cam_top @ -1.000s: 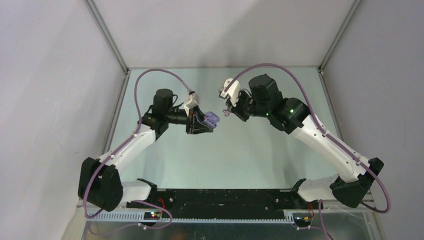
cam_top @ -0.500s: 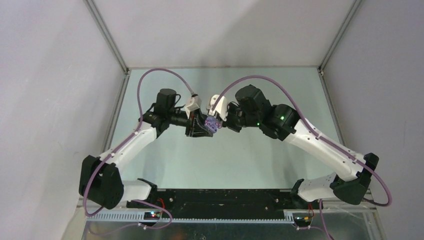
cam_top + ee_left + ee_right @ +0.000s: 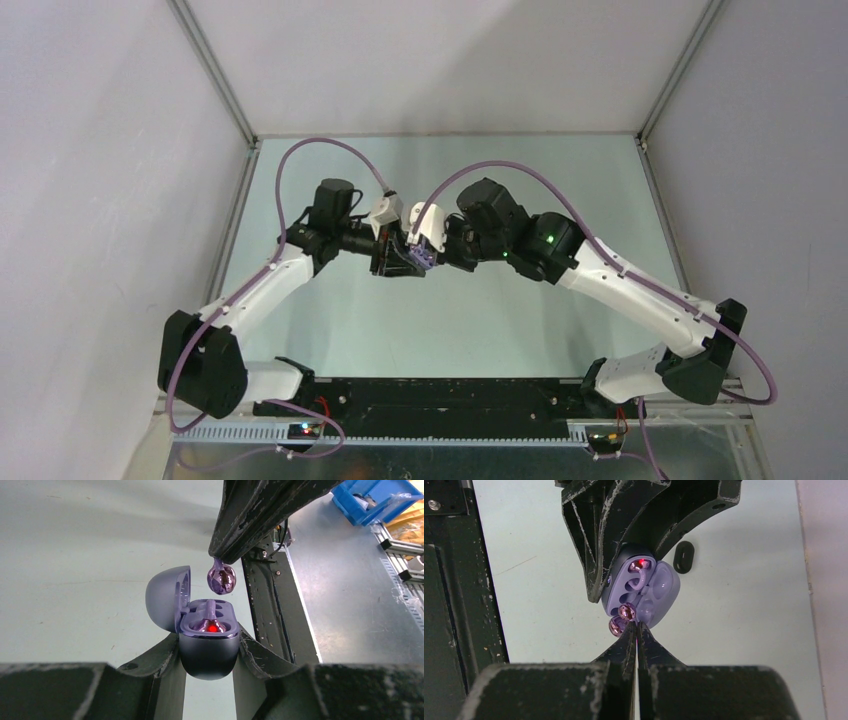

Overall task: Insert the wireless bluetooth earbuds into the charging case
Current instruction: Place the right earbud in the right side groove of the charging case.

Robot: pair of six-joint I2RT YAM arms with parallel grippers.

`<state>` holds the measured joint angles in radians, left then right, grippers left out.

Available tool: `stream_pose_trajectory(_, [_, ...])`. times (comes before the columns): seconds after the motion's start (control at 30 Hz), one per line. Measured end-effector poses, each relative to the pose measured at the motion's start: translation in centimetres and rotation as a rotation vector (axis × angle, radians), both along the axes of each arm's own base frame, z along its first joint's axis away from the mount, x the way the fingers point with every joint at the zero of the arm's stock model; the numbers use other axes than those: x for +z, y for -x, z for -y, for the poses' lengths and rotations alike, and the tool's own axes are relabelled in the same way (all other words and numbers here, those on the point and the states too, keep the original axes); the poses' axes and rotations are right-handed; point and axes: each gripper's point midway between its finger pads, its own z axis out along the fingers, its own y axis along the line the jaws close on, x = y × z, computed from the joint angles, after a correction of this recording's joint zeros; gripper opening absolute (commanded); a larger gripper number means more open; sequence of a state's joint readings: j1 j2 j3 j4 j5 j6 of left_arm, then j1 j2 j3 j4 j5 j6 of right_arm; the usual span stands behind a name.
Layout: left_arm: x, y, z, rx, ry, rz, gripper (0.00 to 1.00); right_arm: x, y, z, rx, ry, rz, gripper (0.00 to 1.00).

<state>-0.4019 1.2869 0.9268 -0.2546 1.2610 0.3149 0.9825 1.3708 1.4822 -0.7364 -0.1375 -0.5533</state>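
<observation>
My left gripper (image 3: 207, 641) is shut on the lilac charging case (image 3: 207, 652), held up off the table with its lid (image 3: 167, 597) swung open to the left. One of the wireless bluetooth earbuds (image 3: 210, 621), glossy lilac, lies in a socket beside a red light. My right gripper (image 3: 636, 626) is shut on a second lilac earbud (image 3: 221, 579) by its stem. That earbud hangs just above the case's open top without touching it. From above, both grippers meet over the table's middle, left gripper (image 3: 400, 257), right gripper (image 3: 428, 250), with the case (image 3: 418, 258) between them.
A small black oval piece (image 3: 683, 556) lies on the green table beyond the case. The black base rail (image 3: 270, 595) runs along the table's near edge, with a blue bin (image 3: 372, 497) outside it. Grey walls close in three sides.
My right arm has moved a little left with the earbud, from close by to right over the open case. The left arm and case have barely moved.
</observation>
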Motion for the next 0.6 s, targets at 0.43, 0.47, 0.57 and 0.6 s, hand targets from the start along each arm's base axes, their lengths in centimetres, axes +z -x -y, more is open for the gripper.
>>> stream_pose_trajectory(0.43, [-0.2,0.4,0.1,-0.012,-0.007,-0.008,0.0,-1.2,0.0,-0.3,-0.005,0.031,0.004,0.0])
stream_pose_trajectory(0.47, [-0.2,0.4,0.1,-0.013,-0.006,-0.006,0.0,-1.2,-0.1,-0.4,-0.006,0.031,0.005,0.0])
stream_pose_trajectory(0.57, [-0.2,0.5,0.1,-0.015,-0.007,-0.004,0.0,-1.2,-0.1,-0.4,-0.007,0.03,0.008,0.0])
stream_pose_trajectory(0.6, [-0.2,0.5,0.1,-0.016,-0.007,-0.005,0.0,-1.2,0.0,-0.4,-0.006,0.03,0.008,0.0])
